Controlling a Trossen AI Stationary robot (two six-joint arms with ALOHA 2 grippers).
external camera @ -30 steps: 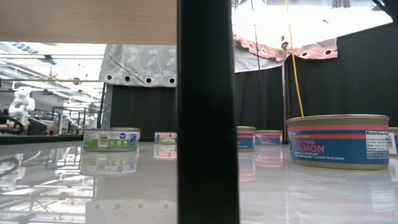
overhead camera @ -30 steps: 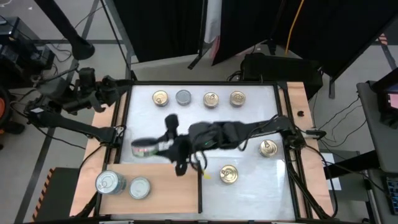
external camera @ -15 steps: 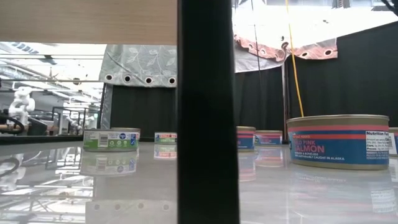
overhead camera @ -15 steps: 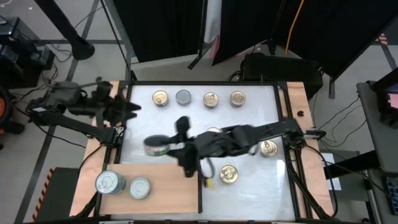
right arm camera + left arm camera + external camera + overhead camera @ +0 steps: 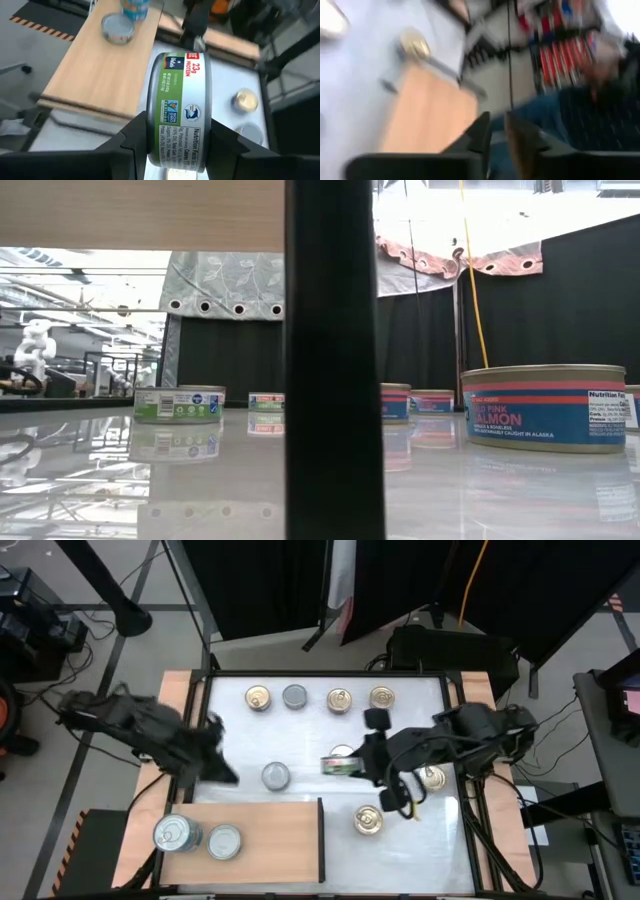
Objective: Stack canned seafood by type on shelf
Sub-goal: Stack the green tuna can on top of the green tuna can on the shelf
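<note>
Right gripper (image 5: 176, 137) clamping a round, green-labelled tin (image 5: 181, 112) on edge above mid-table, left gripper (image 5: 496, 137) nearly closed at left, wooden shelf (image 5: 275, 840) lying near-left with silver-lidded tins (image 5: 198, 837).

The right arm reaches in from the right side and bends back toward the middle of the table, its wrist turned sideways. The right gripper (image 5: 177, 137) hangs above the tabletop with a dark finger pressed on each flat face of a green-labelled tin (image 5: 179, 115), holding it on edge. The left arm stretches in from the left edge, high over the near-left part of the table. The left gripper (image 5: 498, 131) has its fingers (image 5: 481, 134) drawn almost together, nothing between them.
</note>
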